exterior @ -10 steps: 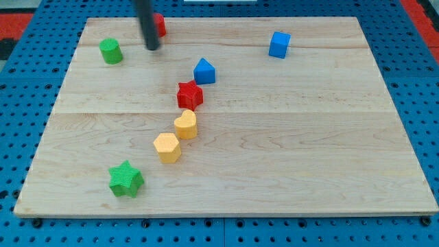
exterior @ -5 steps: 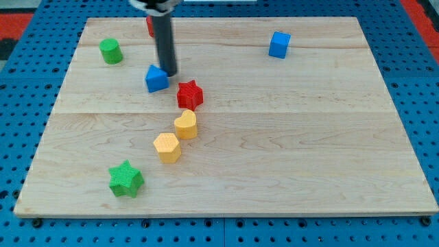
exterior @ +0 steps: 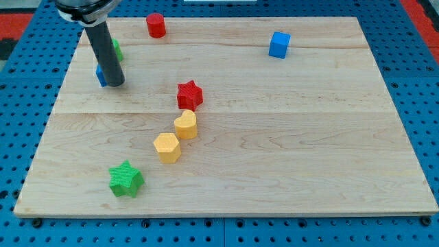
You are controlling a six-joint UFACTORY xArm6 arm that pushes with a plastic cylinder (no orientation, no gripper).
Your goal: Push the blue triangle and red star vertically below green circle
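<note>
You are looking at a pale wooden board [exterior: 274, 171] lying on a blue pegboard. Near the board's top-left corner the green circle [exterior: 116, 49] is mostly hidden behind the rod. Just below it, my tip [exterior: 114, 84] rests on the wood, pressed against the view's right side of the blue triangle [exterior: 101, 75], of which only a sliver shows. The rod holds nothing; it only pushes. So the triangle looks placed: close under the circle, near the left edge.

Further right, the red star [exterior: 190, 95] sits toward the board's middle, well apart from my tip, to its right and slightly lower. That is the relation to watch: to bring the star under the circle you must get round to its right side and drive it leftward.

Below the star lie two yellow blocks [exterior: 176, 136], touching each other, and a green star [exterior: 126, 180] near the bottom-left corner. A red cylinder [exterior: 156, 25] stands at the top edge, a blue cube [exterior: 278, 44] toward the top-right corner.
</note>
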